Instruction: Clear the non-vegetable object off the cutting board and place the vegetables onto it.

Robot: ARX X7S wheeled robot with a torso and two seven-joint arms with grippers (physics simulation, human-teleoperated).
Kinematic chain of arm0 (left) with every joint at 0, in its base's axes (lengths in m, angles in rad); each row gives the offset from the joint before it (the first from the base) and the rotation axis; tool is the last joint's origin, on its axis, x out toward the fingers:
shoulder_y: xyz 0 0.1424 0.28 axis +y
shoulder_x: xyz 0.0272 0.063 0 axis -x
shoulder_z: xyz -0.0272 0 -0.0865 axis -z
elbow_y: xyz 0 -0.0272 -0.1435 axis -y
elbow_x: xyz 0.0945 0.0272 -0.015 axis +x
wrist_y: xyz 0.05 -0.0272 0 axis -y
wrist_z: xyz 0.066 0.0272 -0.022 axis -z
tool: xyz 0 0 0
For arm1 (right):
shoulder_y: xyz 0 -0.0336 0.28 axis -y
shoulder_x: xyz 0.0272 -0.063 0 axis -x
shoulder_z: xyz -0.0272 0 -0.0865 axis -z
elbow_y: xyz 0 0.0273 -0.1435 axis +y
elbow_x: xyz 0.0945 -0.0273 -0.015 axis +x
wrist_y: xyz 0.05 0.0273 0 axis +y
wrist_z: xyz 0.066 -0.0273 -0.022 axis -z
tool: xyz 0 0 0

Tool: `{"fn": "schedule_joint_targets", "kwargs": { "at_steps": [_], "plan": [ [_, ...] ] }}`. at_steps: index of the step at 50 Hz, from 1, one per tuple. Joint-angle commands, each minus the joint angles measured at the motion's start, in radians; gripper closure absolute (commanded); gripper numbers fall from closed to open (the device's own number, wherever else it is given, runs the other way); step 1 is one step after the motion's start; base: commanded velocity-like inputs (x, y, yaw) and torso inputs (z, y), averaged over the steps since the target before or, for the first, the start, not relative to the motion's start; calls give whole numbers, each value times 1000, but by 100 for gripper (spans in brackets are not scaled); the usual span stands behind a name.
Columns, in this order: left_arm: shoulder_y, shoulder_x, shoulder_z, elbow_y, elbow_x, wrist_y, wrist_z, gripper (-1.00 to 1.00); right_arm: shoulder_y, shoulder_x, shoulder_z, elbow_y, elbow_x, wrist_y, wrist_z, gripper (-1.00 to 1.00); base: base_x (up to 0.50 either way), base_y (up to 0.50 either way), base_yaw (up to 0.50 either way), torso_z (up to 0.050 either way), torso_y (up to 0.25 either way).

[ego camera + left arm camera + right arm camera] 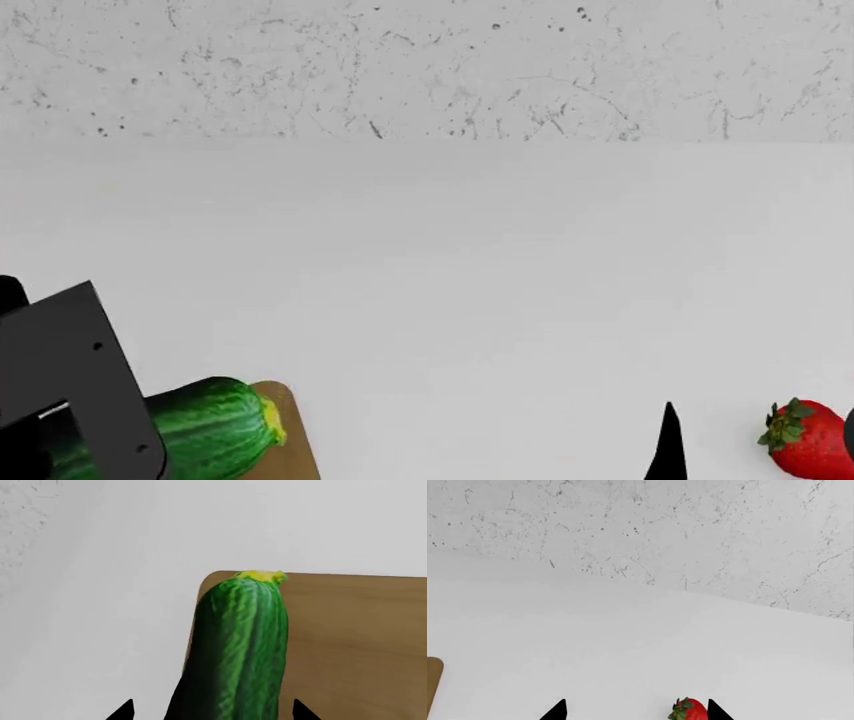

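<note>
The white worktop (441, 290) is backed by a speckled wall. The cutting board (353, 640) is seen near the worktop's near-left corner, with the zucchini (240, 650) resting on its corner edge, the left end effector's open fingers set either side of it. The strawberry (807, 440) sits off the board toward the near-right, between the right end effector (636, 711) tips, which are spread wide, gripping nothing.

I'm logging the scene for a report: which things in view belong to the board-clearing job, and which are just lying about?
Job items:
zucchini, between the left gripper fingertips
cutting board
strawberry, on the counter near the right gripper

Just there:
white counter
speckled wall
</note>
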Motion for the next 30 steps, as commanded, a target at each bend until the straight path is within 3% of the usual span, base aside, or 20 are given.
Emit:
{"fn": "schedule_joint_targets", "kwargs": {
  "at_steps": [1,12,30],
  "plan": [
    [-66,12,-45,14,-65,-7,-1,-100,-37,-36,93,8,4,21,-9,-100,0,0,0,0,0],
    [-178,-17,-59,87,-309,39,-85,-100,-16,-58,114,17,40,49,23,-100,0,0,0,0,0],
    [-324,-89,-145,63,-414,77,-118,-100,-31,-67,160,14,73,66,38,-100,0,0,0,0,0]
  ]
}}
